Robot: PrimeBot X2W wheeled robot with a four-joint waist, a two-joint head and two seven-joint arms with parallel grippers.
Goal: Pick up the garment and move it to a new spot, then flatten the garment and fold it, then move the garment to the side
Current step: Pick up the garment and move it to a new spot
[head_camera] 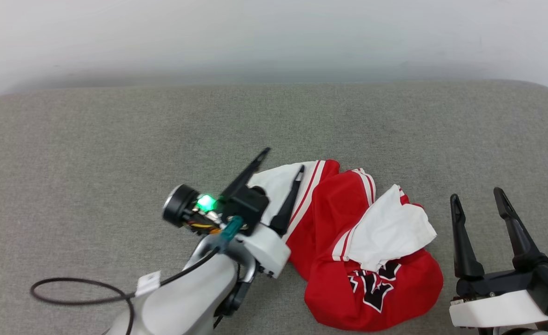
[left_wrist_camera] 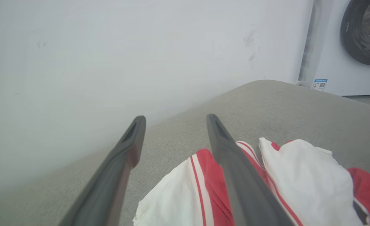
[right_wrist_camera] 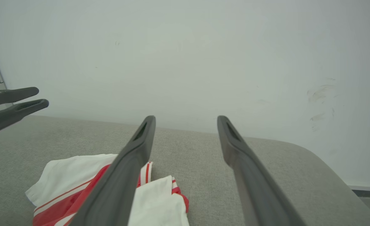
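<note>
The garment (head_camera: pixel 371 260), a red T-shirt with white sleeves and striped trim, lies crumpled on the grey cushion (head_camera: pixel 116 139), right of centre near the front edge. My left gripper (head_camera: pixel 283 160) hovers open over its left white sleeve (left_wrist_camera: pixel 169 194), nothing between the fingers. In the left wrist view the right finger (left_wrist_camera: pixel 235 175) crosses above the striped seam. My right gripper (head_camera: pixel 476 195) stands open just right of the garment, apart from it. The right wrist view shows the garment (right_wrist_camera: pixel 62 188) at lower left and the left gripper's fingertips (right_wrist_camera: pixel 31 99) at the far left.
A pale wall (head_camera: pixel 274 37) runs behind the cushion. A black cable (head_camera: pixel 78 291) loops beside my left arm at lower left. A white washing machine (left_wrist_camera: pixel 354 47) stands past the cushion's right end. Bare cushion stretches to the left and back.
</note>
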